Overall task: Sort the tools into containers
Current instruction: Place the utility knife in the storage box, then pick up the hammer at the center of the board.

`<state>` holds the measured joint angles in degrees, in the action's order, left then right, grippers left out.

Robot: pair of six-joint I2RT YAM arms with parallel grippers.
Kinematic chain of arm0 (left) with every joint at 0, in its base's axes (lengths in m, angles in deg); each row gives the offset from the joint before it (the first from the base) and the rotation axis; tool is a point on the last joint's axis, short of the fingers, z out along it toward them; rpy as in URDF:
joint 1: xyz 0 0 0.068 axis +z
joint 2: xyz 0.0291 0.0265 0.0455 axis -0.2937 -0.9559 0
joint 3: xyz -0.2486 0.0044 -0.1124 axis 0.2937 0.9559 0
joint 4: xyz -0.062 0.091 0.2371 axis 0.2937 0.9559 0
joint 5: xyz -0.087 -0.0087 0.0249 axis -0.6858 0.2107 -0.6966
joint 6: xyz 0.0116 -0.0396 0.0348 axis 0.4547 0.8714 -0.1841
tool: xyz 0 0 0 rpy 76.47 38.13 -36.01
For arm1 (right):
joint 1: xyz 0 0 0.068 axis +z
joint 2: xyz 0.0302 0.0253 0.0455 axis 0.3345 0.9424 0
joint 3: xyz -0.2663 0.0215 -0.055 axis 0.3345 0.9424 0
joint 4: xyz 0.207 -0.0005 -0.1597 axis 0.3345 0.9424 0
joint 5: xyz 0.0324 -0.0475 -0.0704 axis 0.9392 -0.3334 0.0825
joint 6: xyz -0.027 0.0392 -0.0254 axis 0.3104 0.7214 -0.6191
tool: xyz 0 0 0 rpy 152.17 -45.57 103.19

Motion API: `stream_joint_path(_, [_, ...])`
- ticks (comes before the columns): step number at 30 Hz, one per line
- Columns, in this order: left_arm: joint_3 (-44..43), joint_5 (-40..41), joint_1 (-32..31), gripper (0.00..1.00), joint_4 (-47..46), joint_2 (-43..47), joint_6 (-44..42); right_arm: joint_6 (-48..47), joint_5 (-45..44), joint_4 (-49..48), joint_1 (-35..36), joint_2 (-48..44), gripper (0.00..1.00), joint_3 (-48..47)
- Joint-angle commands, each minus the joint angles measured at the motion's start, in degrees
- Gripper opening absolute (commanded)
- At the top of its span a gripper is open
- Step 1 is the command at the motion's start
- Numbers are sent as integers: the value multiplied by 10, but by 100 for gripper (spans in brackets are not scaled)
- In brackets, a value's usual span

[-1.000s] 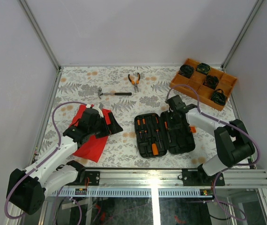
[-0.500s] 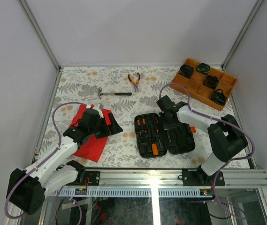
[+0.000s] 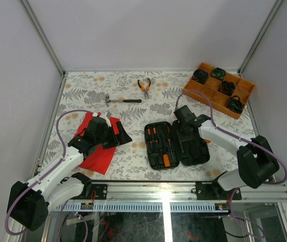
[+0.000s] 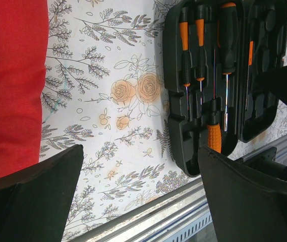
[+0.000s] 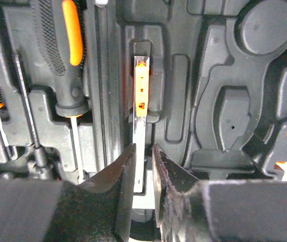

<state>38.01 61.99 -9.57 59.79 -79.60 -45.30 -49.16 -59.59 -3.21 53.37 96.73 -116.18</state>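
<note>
The black tool case (image 3: 197, 151) lies open near the front of the table, with orange-and-black screwdrivers (image 3: 156, 138) in its left half. My right gripper (image 3: 183, 132) hangs low over the case's middle. In the right wrist view its jaws (image 5: 143, 154) stand a little apart, open, on either side of a thin steel strip with an orange piece (image 5: 141, 91) that lies in a moulded slot. The orange-handled pliers (image 3: 144, 86) and the hammer (image 3: 120, 100) lie on the far table. My left gripper (image 4: 140, 156) is wide open and empty over the red cloth's edge.
A red cloth (image 3: 95, 151) lies under the left arm. An orange compartment tray (image 3: 247, 85) of black round items sits at the back right. The table's metal front rail (image 4: 183, 212) runs just below the case.
My right gripper has shifted over the case and risen a little above its middle, and its jaws have parted slightly. The left arm has not moved.
</note>
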Motion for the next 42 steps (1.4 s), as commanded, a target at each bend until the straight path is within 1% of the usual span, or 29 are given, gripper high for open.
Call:
stream_joint_path(1, [2,-12,-4,94,-26,6,1,0,-12,1,5,-49,28,-10])
stream_joint_path(5, [2,-13,-4,94,-26,6,1,5,-10,-11,5,-81,30,0])
stream_joint_path(11, [-11,-4,-4,94,-17,0,-7,15,-33,-27,5,-143,33,18])
stream_joint_path(14, [-37,17,-5,94,-6,-8,-15,14,-17,-46,5,-185,35,36])
stream_joint_path(17, [-76,42,-4,94,2,-25,-24,8,19,-81,5,-223,39,64])
stream_joint_path(21, [-130,95,-3,95,11,-72,-31,-2,28,-77,5,-254,48,79])
stream_joint_path(23, [-153,123,1,95,11,-101,-29,-6,24,-71,5,-267,50,83])
stream_joint_path(30, [-240,226,26,95,6,-210,4,10,38,-66,5,-306,51,113])
stream_joint_path(34, [-292,276,53,95,9,-272,-16,27,41,-67,5,-328,52,139])
stream_joint_path(38, [-353,294,101,95,42,-340,-51,35,48,-68,5,-345,52,159])
stream_joint_path(42, [-396,277,147,93,62,-392,-81,35,53,-73,5,-351,52,171])
